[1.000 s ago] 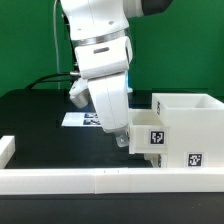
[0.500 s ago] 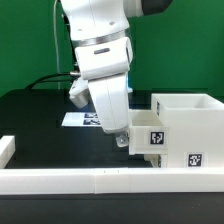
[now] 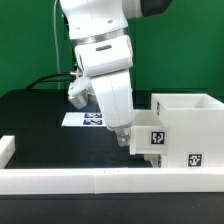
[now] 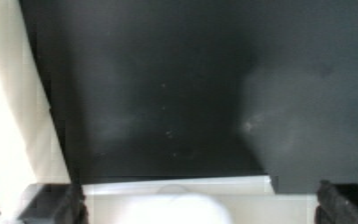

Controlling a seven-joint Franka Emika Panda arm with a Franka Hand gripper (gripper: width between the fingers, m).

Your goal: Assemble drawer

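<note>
- Drawer [image 3: 180, 135]: white, partly put together, stands on the black table [image 3: 40, 125] at the exterior view's right, near side; a large open box part with a smaller box part [image 3: 150, 133] sticking out of its left face.
- Marker tags on the drawer: one on the smaller box part's near face [image 3: 157, 138], one lower on the big box's near face [image 3: 194, 158].
- Far left, near side: a short white block [image 3: 6, 149] at the table edge, meeting the long near rail.
- Along the near edge: a long white rail [image 3: 100, 180] running left to right, reaching the foot of the drawer.
- Center, farther back: marker board [image 3: 82, 118] flat on the table, mostly hidden behind the arm.
- Center: white Panda arm [image 3: 100, 50] comes down from the top, tilted toward the right, wrist pointing at the smaller box part.
- Gripper [image 3: 125, 139] sits at the left edge of the smaller box part, touching or just beside it; exterior view shows a fingertip.
- Wrist view: two dark fingers [image 4: 51, 205] wide apart at the frame's corners, a white part [image 4: 176, 200] lying between them, a gap showing on each side; spread, not clamping.
- Wrist view is blurry; black table fills most of it, with a white strip [image 4: 7, 90] along one side, can't tell which part that is.
- Green backdrop [image 3: 30, 40] behind everything.
</note>
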